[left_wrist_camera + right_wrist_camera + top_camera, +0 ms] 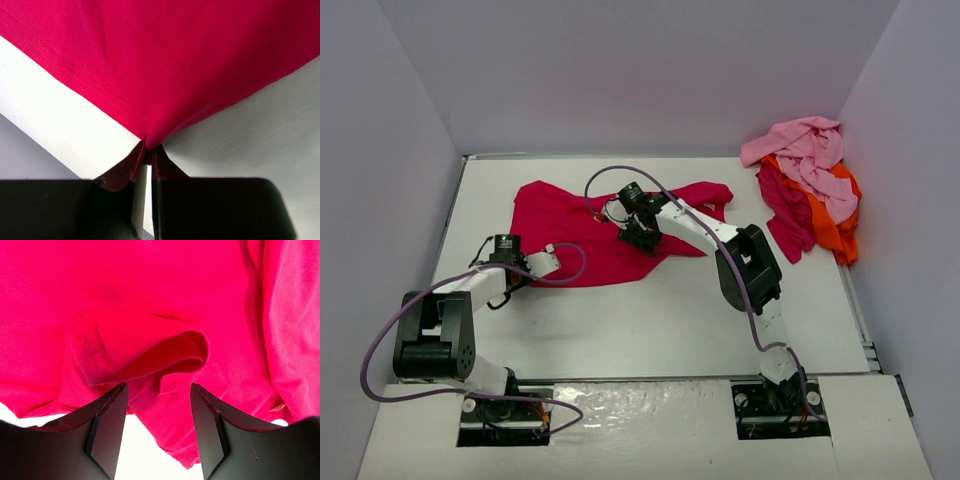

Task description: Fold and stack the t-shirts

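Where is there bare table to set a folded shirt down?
Widest free patch: the strip of table between the red shirt and the near edge. Also free: the right side in front of the pile of shirts. Crowded: middle-back, where the red shirt lies with the left gripper shut on its corner and the right gripper open over it.

a white desk (650,330) sits boxed by pale lilac-grey walls (620,70) along its far, left and right edges, evenly lit, with a glossy white strip (650,420) catching reflections at its near edge.
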Tool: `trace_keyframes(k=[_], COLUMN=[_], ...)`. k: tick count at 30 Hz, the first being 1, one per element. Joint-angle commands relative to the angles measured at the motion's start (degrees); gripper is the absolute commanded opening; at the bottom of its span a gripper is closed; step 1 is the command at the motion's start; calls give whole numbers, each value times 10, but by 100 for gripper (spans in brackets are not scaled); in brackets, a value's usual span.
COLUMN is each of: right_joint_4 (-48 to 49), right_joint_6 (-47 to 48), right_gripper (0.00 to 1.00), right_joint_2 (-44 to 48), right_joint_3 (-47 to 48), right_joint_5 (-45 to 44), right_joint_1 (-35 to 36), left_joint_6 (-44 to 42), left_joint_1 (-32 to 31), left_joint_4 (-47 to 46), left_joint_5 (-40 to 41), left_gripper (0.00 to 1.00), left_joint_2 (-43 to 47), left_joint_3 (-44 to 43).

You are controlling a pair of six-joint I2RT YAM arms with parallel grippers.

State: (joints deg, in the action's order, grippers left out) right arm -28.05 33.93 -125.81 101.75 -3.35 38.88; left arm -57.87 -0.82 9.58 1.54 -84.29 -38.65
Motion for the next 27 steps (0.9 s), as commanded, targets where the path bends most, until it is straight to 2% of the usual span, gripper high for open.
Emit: trace_keyframes(k=[1,13,27], right_joint_4=[3,7,8], right_joint_6=[2,-3,-2], right_gripper=[49,44,45], right_joint_2=[-5,-33,1], right_joint_3=[24,49,44], right_joint_5=[-16,-45,-27], right_joint_1=[-6,-14,-20], left_joint_6=[-4,-4,-1], left_joint_1=[5,5,5], left_joint_4=[-12,-11,-4], left_joint_5=[4,7,8], left_gripper=[0,0,0], left_joint_2=[4,12,8], left_joint_3=[-7,-2,-10])
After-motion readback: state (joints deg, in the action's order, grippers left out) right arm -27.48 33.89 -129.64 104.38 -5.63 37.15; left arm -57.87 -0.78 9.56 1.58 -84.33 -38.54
